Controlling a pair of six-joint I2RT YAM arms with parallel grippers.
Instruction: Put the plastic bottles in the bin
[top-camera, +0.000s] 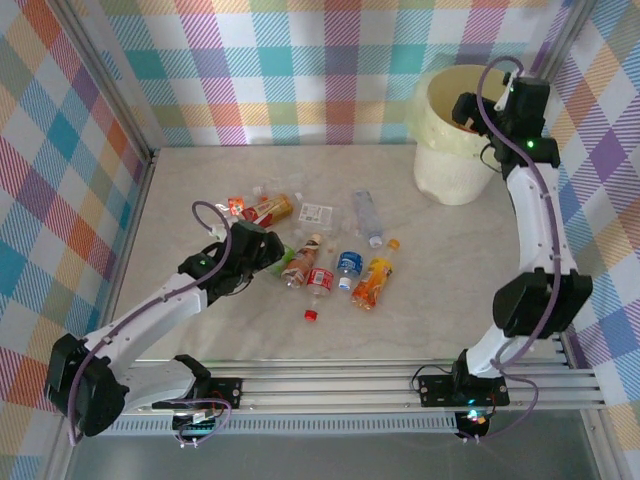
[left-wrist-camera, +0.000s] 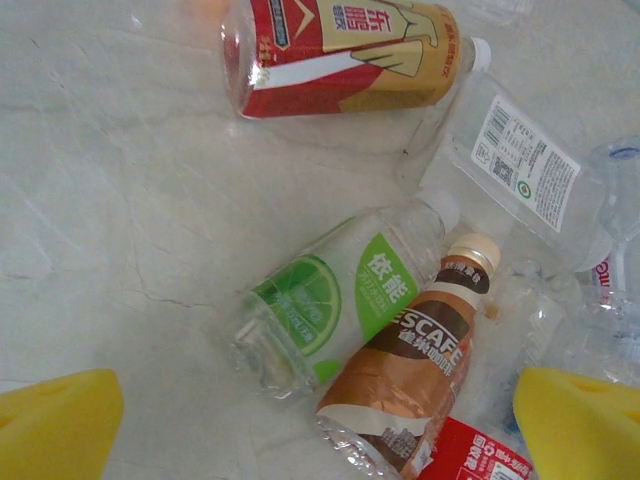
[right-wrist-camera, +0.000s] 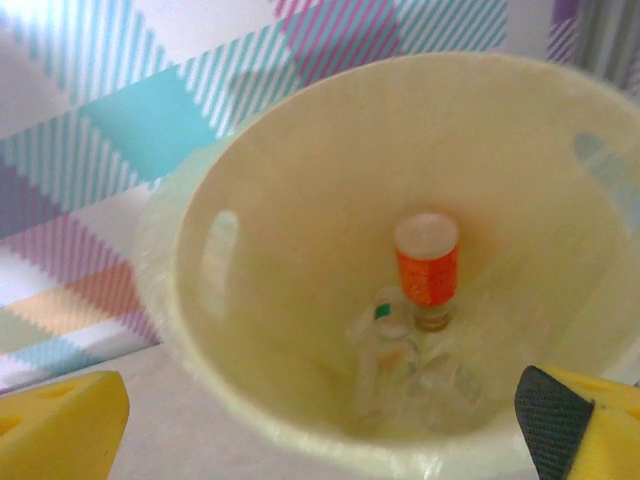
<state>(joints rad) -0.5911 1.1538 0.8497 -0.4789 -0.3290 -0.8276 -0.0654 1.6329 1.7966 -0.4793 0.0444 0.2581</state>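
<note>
At counter (top-camera: 440, 300) centre: plastic bottles (top-camera: 330, 262) lie scattered on sides, clear, thin-walled, some crumpled; labels orange, red, green, blue. Far right corner: bin (top-camera: 450, 175), round, pale cream, smooth, bag-lined; orange-label bottle (right-wrist-camera: 427, 265) and clear ones at bottom. Right jaws over bin mouth, spread wide, empty. Left jaws above green-label bottle (left-wrist-camera: 330, 300), spread wide, touching nothing; yellow foam pads (left-wrist-camera: 60, 425).

Pale marbled table (top-camera: 200, 330). Bin (top-camera: 455, 175) stands at the far right corner. Bottles (top-camera: 320, 270) lie on their sides mid-table in a loose cluster: red-gold bottle (top-camera: 272, 209) far left, clear bottle (top-camera: 368, 217) at back, orange bottle (top-camera: 372, 283) near right, green-label bottle (left-wrist-camera: 330, 300) touching brown-label bottle (left-wrist-camera: 410, 370).
</note>
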